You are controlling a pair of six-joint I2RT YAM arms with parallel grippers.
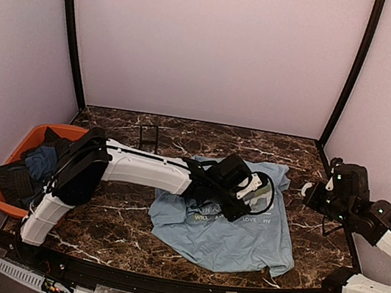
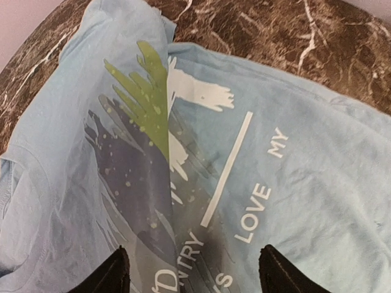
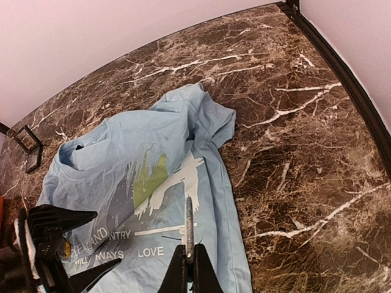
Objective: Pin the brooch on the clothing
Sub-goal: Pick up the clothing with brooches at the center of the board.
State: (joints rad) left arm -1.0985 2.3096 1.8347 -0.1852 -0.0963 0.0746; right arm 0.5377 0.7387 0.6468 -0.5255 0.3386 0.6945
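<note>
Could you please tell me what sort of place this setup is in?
Probably a robot test booth, not a home: plain pale walls and black corner posts enclose a marble-patterned table, the left arm and right arm are mounted at its near edge, and an orange bin holds garments.

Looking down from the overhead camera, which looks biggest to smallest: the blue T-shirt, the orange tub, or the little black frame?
1. Light blue T-shirt
2. Orange tub, though part of it is hidden
3. Small black frame
</note>
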